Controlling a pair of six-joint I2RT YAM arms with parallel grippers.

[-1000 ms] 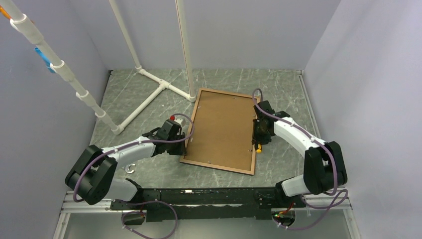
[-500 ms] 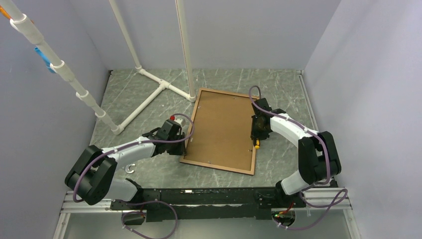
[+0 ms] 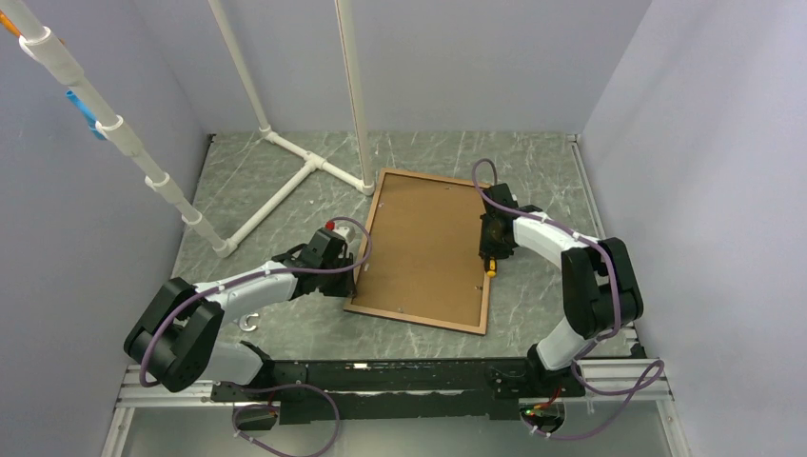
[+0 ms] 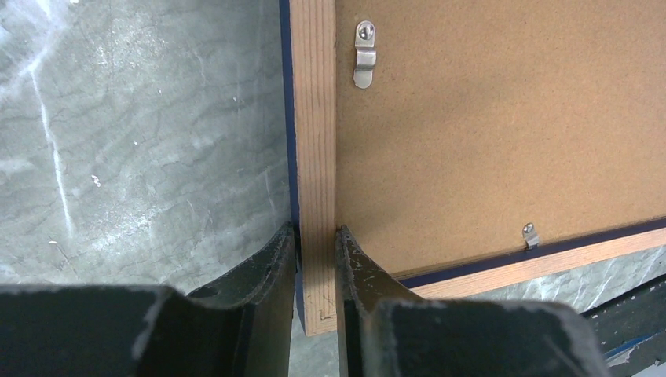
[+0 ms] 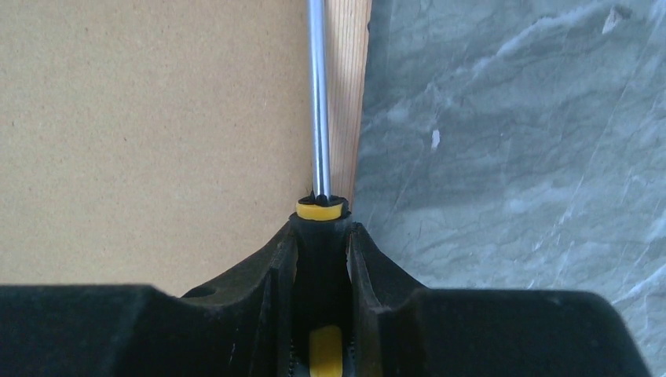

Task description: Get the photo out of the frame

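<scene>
The frame (image 3: 417, 320) lies face down on the table, with its wooden back rim and brown backing board (image 3: 423, 243) up. The photo is hidden under the board. My left gripper (image 3: 358, 269) is shut on the frame's left rail near the near-left corner; in the left wrist view the rail (image 4: 314, 118) sits between the gripper's fingers (image 4: 316, 236). My right gripper (image 3: 490, 248) is over the frame's right rail, shut on a yellow-and-black screwdriver (image 5: 322, 208). The screwdriver's steel shaft (image 5: 317, 94) runs along the seam between board and rail.
Small metal clips (image 4: 364, 53) (image 4: 531, 234) hold the board at the rim. A white pipe stand (image 3: 295, 176) lies on the table just beyond the frame's far-left corner, with upright pipes. Purple walls close in the left, back and right sides.
My right gripper has slid a little farther along the frame's right rail with the screwdriver, and its elbow has swung inward. The left arm and the frame have not moved.
</scene>
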